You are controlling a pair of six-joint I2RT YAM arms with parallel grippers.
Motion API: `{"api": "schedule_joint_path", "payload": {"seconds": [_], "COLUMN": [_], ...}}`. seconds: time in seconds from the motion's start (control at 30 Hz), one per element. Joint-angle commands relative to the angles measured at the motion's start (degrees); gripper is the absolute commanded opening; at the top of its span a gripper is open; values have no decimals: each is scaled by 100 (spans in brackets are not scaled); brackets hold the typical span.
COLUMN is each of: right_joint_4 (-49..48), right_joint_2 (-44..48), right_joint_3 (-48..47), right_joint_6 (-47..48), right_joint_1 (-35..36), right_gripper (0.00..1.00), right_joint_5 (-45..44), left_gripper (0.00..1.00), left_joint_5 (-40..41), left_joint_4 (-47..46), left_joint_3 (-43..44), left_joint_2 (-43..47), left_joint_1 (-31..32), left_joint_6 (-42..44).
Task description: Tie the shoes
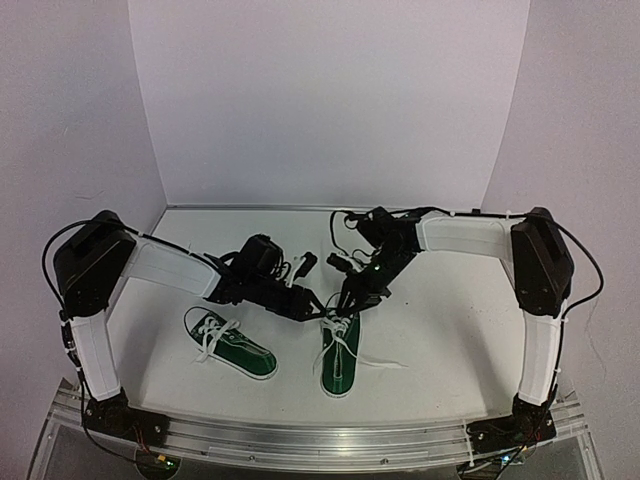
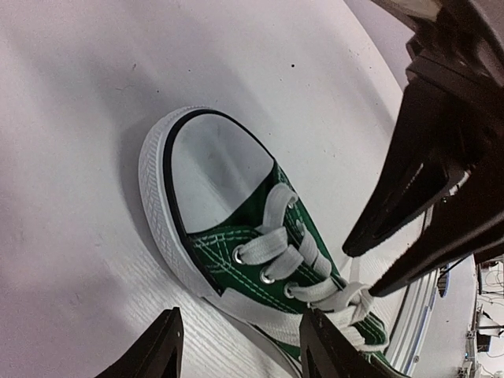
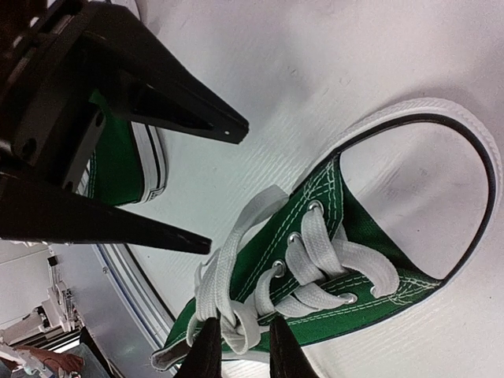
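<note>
Two dark green sneakers with white laces lie on the table: the left shoe (image 1: pixel 232 345) and the right shoe (image 1: pixel 340 358). Both grippers hang over the right shoe's lace area. My left gripper (image 1: pixel 318 306) is open, its fingers (image 2: pixel 161 350) straddling the shoe's side and a flat lace (image 2: pixel 268 311). My right gripper (image 3: pixel 240 354) is closed to a narrow gap around a loop of white lace (image 3: pixel 236 323) at the knot. The right shoe (image 3: pixel 370 260) fills the right wrist view, and its toe cap (image 2: pixel 213 169) shows in the left wrist view.
A loose lace end (image 1: pixel 385 362) trails right of the right shoe. White walls (image 1: pixel 330 100) enclose the back and sides. A metal rail (image 1: pixel 320 435) runs along the near edge. The left shoe's heel (image 3: pixel 118 157) shows beside the right gripper's fingers in the right wrist view.
</note>
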State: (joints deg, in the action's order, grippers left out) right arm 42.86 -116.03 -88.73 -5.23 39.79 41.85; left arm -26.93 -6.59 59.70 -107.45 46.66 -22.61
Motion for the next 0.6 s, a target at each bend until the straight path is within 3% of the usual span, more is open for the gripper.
{"api": "schedule_joint_path", "payload": {"seconds": [0.0,0.13,0.33,0.57], "right_joint_4": [-52,-93,-195,-182], "right_joint_2": [108,90,63,4], "right_joint_3": [134,244,263,233], "right_joint_6": [-9,-8,-76,-16], "right_joint_1": [18,14,21,59], "right_gripper": [19,18,18,19], "right_joint_5": [67,51,136,261], "left_gripper": [52,45,24,15], "left_joint_5": [-187,-288,-436,-506], "left_joint_4": [-422,-476,-580,-485], "left_joint_3": [369,320,62,-133], "left_joint_2": [-373,-468,-323,-48], "left_joint_1": [-22,-16,-17,-17], "left_joint_6": [-223,-244,-231,-146]}}
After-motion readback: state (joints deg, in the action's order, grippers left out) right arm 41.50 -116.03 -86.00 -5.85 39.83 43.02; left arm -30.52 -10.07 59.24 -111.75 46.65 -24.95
